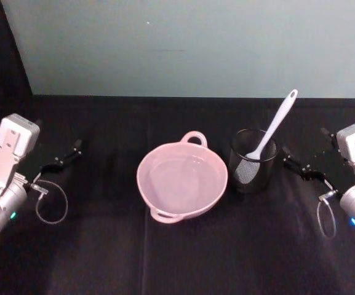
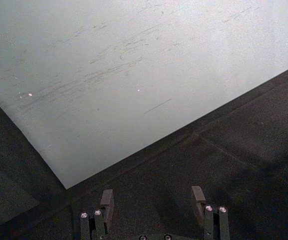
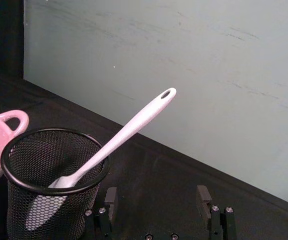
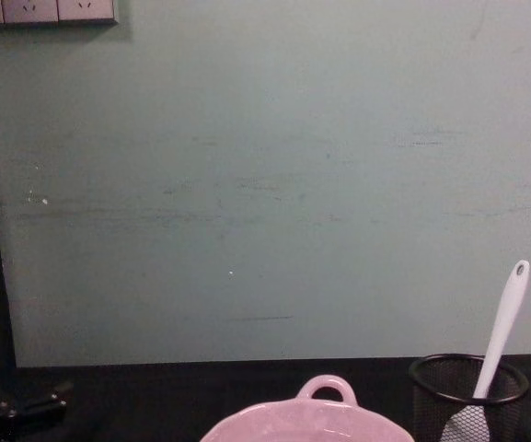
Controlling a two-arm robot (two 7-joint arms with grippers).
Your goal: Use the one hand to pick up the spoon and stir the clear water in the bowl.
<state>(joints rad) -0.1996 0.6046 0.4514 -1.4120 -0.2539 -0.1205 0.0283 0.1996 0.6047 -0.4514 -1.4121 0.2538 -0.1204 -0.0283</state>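
Black cloth covers the counter [image 1: 177, 258], with a pale green wall [image 1: 183, 43] rising behind its back edge. At the counter's middle sits the pink bowl [image 1: 140, 179], one loop handle toward the back edge and one toward the front. The water [image 1: 180, 178] in it is clear and barely shows. Just beside the bowl, toward the right edge, stands a black wire-mesh cup [image 1: 242, 178]; whether the two touch cannot be told. The white spoon [image 1: 272, 132] stands in this cup, flat head down against the mesh and handle leaning up over the rim toward the back right corner.

Near the right edge the right hand [image 1: 288, 157] points past the cup with its fingers [image 3: 202, 196] spread, apart from both cup and spoon. The cup stands between this hand and the bowl. Near the left edge the left hand [image 1: 74, 149] rests low with its fingers [image 2: 198, 197] also spread, gripping nothing, well apart from the bowl. A thin cable loop [image 1: 51, 203] hangs under the left wrist.
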